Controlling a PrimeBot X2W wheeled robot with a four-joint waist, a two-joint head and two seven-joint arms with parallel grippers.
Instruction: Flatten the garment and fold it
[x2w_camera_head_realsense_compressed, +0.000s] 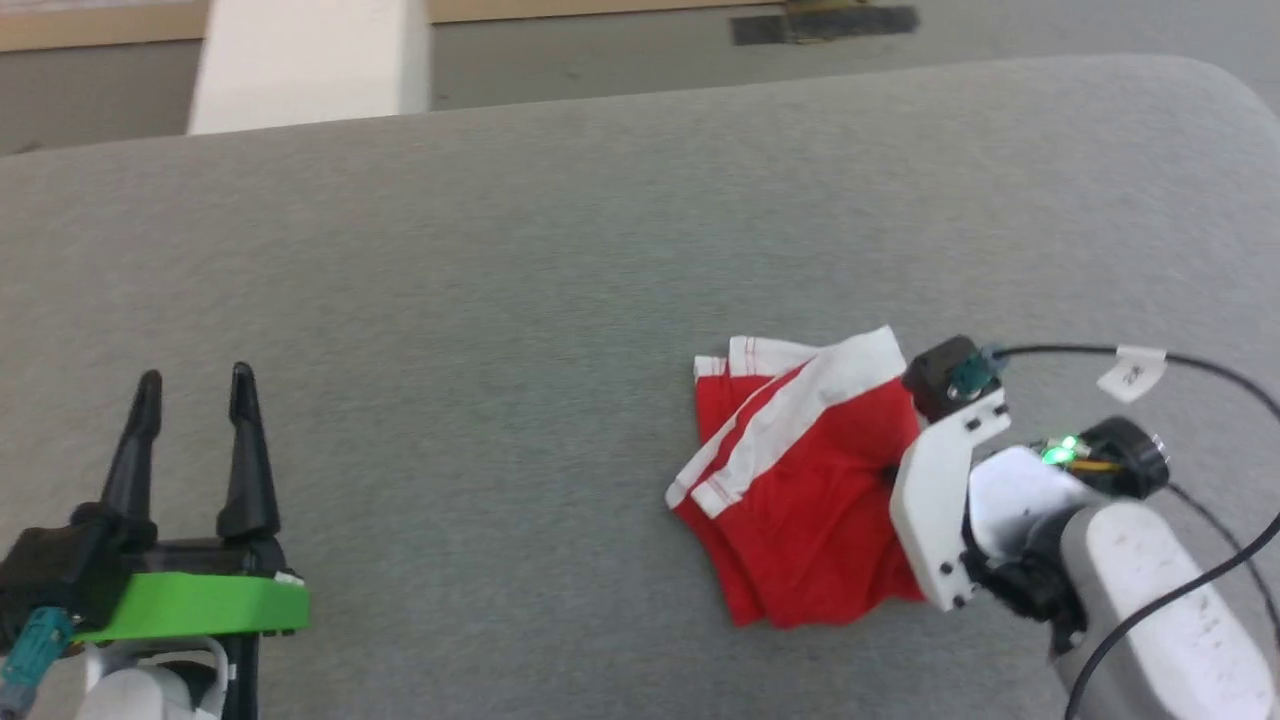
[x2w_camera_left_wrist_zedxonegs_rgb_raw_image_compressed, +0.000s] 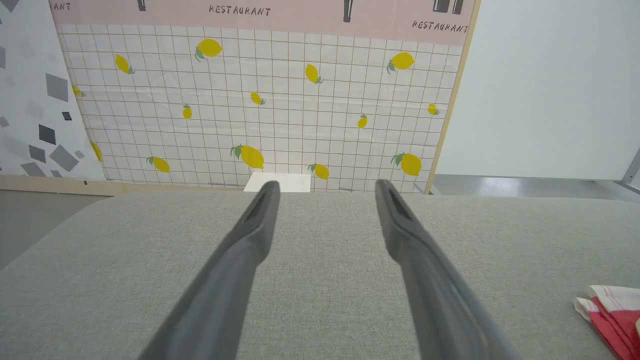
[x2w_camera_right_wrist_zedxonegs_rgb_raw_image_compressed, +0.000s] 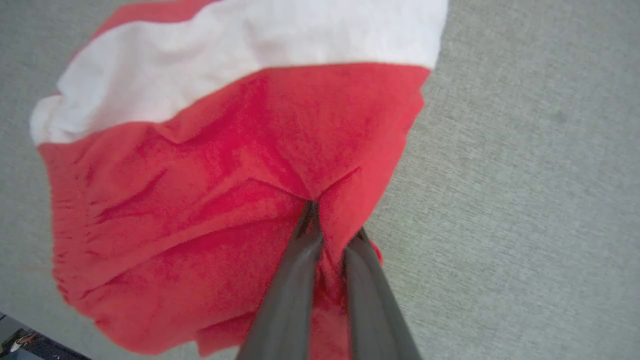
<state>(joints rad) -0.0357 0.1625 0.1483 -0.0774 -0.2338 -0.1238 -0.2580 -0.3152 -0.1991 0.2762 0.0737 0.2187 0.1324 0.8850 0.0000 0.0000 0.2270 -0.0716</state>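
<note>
Right wrist view: right end effector (x2w_camera_right_wrist_zedxonegs_rgb_raw_image_compressed: 334, 220) clamped on garment (x2w_camera_right_wrist_zedxonegs_rgb_raw_image_compressed: 200, 190) fold.

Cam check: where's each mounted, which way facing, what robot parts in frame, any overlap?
Head view: on the head, facing forward and down at the grey fabric surface; open left end effector lower left, white right forearm lower right.
Left wrist view: on that wrist, along its spread fingers, low across the surface toward a lemon-print wall panel.
Right wrist view: looking down at the right end effector shut on the bright red knit garment with white bands.
Shared: all three show the garment.
</note>
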